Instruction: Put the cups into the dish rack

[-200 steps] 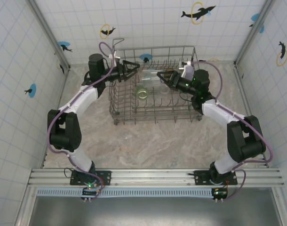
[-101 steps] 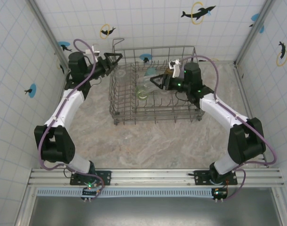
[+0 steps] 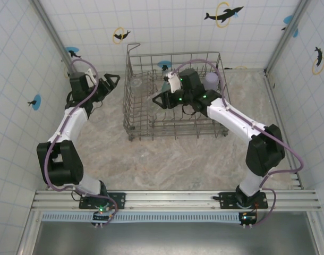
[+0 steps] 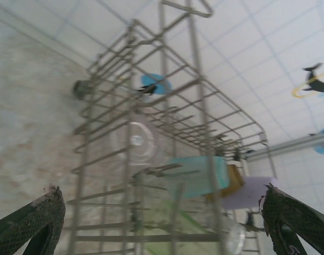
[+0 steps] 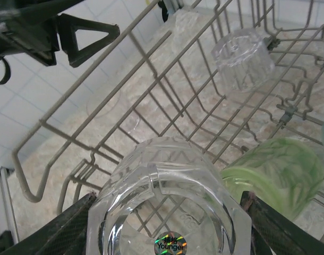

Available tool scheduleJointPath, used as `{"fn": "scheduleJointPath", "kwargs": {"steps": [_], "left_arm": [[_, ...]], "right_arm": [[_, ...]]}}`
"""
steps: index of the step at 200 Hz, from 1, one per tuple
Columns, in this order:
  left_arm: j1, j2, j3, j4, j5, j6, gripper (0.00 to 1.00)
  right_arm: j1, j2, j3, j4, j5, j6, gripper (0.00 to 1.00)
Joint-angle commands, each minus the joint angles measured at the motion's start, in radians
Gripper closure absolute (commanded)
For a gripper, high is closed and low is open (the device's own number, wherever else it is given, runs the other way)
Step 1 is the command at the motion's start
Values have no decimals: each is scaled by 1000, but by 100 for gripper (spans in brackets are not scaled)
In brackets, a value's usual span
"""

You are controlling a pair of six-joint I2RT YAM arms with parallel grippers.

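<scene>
between your right jaws a clear cup [image 5: 170,212] is pinched on both sides, inside the dish rack [image 3: 133,111]. just right of them lies the light green cup [image 5: 276,178]; ahead rests a second clear cup [image 5: 243,64]. your left jaws are spread wide and empty, outside the rack, the teal cup [image 4: 199,175] ahead behind its wires.

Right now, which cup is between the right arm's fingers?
The clear faceted cup with the round sticker, clamped between the right fingers; the light green cup and the other clear cup sit in the dish rack.
</scene>
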Motion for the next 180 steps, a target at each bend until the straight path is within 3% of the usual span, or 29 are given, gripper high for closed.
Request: {"fn": "scheduleJointPath", "kwargs": {"steps": [1, 53, 180], "left_arm": [[30, -22, -36, -6, -68, 45, 3], [73, -70, -82, -32, -116, 81, 3], [92, -64, -88, -42, -67, 78, 3]], "right_arm": [[15, 25, 54, -55, 80, -82, 65], [53, 52, 64, -37, 83, -132, 65], [131, 82, 73, -39, 88, -225, 65]]}}
